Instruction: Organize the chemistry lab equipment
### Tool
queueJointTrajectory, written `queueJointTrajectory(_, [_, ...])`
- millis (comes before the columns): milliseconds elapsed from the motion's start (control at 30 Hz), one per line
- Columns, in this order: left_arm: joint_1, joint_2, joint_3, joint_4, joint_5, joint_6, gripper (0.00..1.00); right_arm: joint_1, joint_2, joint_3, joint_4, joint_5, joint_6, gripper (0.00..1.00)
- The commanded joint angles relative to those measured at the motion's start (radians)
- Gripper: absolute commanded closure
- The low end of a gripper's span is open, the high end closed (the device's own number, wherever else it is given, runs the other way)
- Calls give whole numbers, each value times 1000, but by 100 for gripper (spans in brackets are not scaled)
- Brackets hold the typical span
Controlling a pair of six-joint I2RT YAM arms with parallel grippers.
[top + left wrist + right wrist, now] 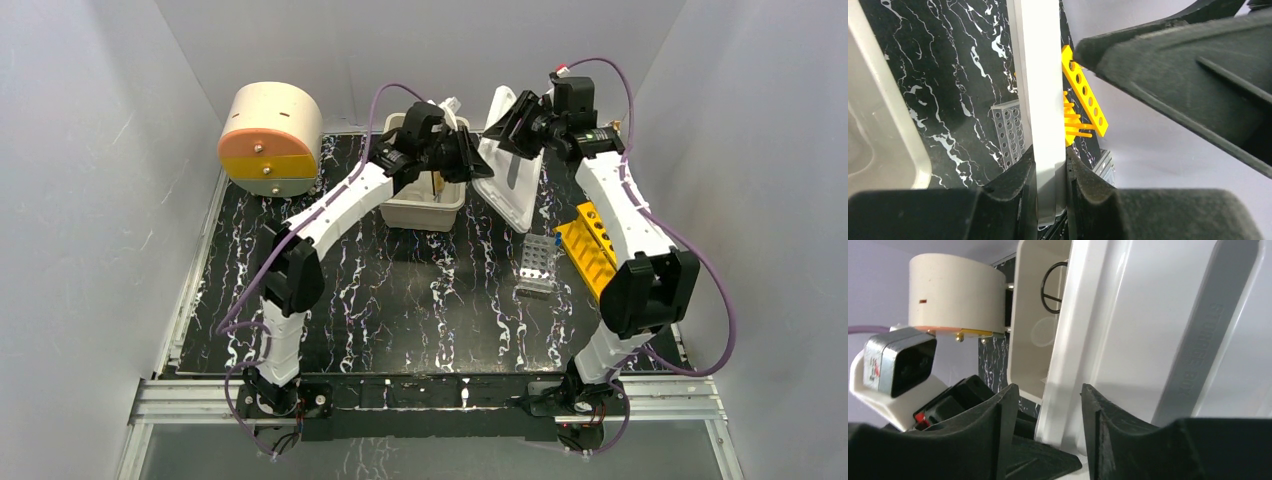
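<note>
A white lid (512, 172) with a grey strip (1203, 340) is held tilted in the air above the back of the table, right of the beige bin (425, 208). My left gripper (470, 160) is shut on the lid's rim (1040, 100), its fingers (1083, 175) pressed against both sides. My right gripper (505, 128) straddles the lid's upper rim (1068, 365) with its jaws apart and a gap showing on the left side. The yellow tube rack (590, 248) and the grey holed rack (537, 265) lie on the table at the right. The bin (1033, 330) holds a black ring (1055, 282) and a wood-handled tool (436, 185).
The big beige-and-orange drum (270, 140) stands at the back left, close to the bin. White walls enclose the black marbled table (400, 300) on three sides. The right arm's elbow (650, 285) hangs beside the yellow rack. The racks also show past the lid in the left wrist view: yellow rack (1085, 92), grey rack (1008, 130).
</note>
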Motion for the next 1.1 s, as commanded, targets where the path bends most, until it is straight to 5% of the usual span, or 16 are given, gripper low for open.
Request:
queueJointTrajectory(0, [49, -173, 5, 3, 65, 49, 100, -5, -107, 50, 101, -95, -81, 39])
queueJointTrajectory(500, [341, -440, -350, 139, 302, -68, 100, -6, -222, -94, 175, -95, -127, 34])
queueJointTrajectory(800, [403, -361, -336, 164, 422, -94, 100, -5, -222, -168, 199, -82, -114, 34])
queueJointTrajectory(1067, [443, -372, -451, 220, 388, -102, 100, -2, -173, -184, 171, -24, -129, 34])
